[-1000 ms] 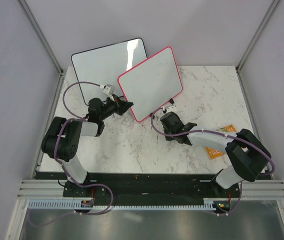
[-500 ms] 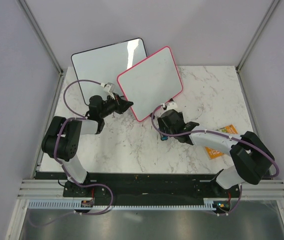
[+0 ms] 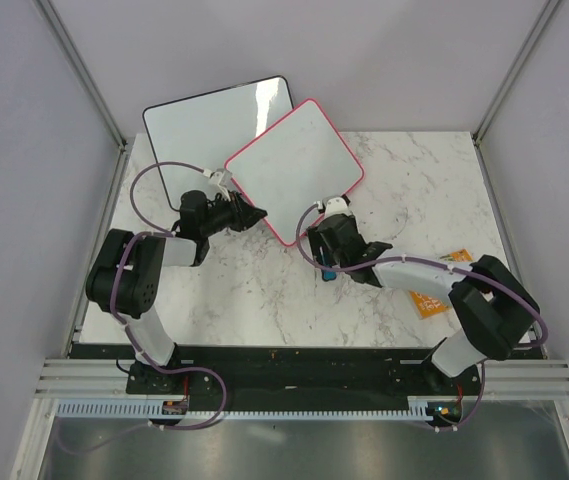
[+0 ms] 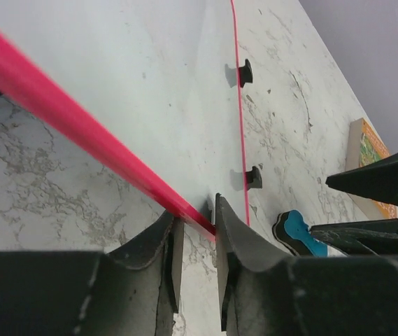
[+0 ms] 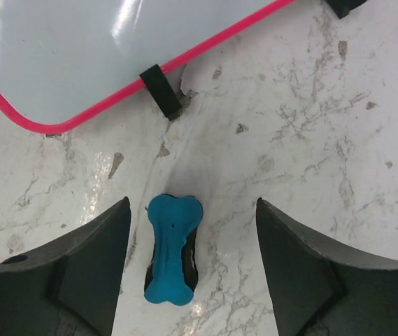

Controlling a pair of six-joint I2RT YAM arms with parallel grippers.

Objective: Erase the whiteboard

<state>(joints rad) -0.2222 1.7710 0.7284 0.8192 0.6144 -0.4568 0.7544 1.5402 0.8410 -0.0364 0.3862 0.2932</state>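
The whiteboard (image 3: pixel 294 165) with its pink-red frame stands tilted at the back middle of the marble table, and no writing shows on its face. My left gripper (image 3: pixel 257 215) is slightly open around its lower frame edge, with the pink frame (image 4: pixel 80 126) running between the jaws of the left gripper (image 4: pixel 197 213). A blue bone-shaped eraser (image 5: pixel 173 248) lies on the table just in front of the board (image 5: pixel 115 49); it also shows in the top view (image 3: pixel 329 270) and the left wrist view (image 4: pixel 296 234). My right gripper (image 5: pixel 192 203) is open and hovers over the eraser without touching it.
A larger black-framed whiteboard (image 3: pixel 214 120) leans behind the pink one at the back left. An orange packet (image 3: pixel 439 285) lies on the table by the right arm. The board's small black feet (image 5: pixel 160 91) rest on the marble near the eraser.
The pink-framed board has swung anticlockwise and shifted left in my left gripper. My right gripper has moved up and left towards the board, and the blue eraser now shows beneath it.
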